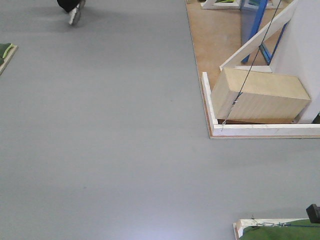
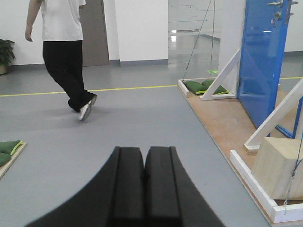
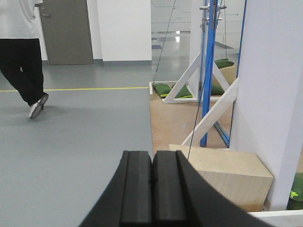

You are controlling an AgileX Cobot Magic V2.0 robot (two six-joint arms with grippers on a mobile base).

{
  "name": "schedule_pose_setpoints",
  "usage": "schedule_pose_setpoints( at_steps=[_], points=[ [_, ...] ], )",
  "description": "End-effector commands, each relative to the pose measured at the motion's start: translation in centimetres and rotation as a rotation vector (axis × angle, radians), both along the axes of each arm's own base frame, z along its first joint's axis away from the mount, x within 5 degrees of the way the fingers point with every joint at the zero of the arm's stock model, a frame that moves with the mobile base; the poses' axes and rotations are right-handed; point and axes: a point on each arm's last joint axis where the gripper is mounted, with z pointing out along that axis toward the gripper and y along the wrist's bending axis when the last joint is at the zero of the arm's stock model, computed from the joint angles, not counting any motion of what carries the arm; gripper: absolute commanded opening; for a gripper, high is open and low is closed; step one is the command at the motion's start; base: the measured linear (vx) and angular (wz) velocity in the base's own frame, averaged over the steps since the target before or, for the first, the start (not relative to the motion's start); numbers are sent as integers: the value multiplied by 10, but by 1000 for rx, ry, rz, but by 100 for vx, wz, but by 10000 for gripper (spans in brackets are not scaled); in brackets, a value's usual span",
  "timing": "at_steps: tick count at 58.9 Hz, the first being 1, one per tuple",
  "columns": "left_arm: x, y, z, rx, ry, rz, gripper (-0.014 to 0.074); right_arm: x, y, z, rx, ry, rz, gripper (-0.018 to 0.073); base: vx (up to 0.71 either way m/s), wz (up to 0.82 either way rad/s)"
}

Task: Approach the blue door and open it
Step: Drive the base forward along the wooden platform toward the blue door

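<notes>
The blue door (image 2: 262, 61) stands upright at the far right of the left wrist view, glossy, with a silver lever handle (image 2: 276, 4) and a lock near its top edge. In the right wrist view the blue door (image 3: 209, 56) shows almost edge-on, its silver handle (image 3: 206, 7) sticking out near the top. In the front view only the lower part of the blue door (image 1: 254, 22) shows at the top right. My left gripper (image 2: 144, 152) is shut with nothing in it, low over the grey floor and far from the door. My right gripper (image 3: 152, 155) is shut and empty too.
A person in black trousers (image 2: 68, 61) walks across the floor at the left. A plywood box (image 1: 260, 95) sits on a wooden platform with a white border (image 1: 212, 117) and white diagonal braces (image 1: 257, 40) by a white wall (image 3: 272, 94). Green sandbags (image 2: 203, 86) lie beyond.
</notes>
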Motion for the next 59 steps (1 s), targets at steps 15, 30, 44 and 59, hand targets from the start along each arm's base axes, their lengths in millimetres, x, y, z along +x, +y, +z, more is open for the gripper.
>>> schedule_pose_setpoints(
  at_steps=[15,30,44,59],
  points=[
    [-3,0,18,-13,-124,-5,73,-1,0,7,-14,-92,0,-1,0,0],
    [-3,0,18,-13,-124,-5,73,-1,0,7,-14,-92,0,-1,0,0],
    [-3,0,18,-13,-124,-5,73,-1,0,7,-14,-92,0,-1,0,0],
    [-3,0,18,-13,-124,-5,73,-1,0,7,-14,-92,0,-1,0,0]
  ],
)
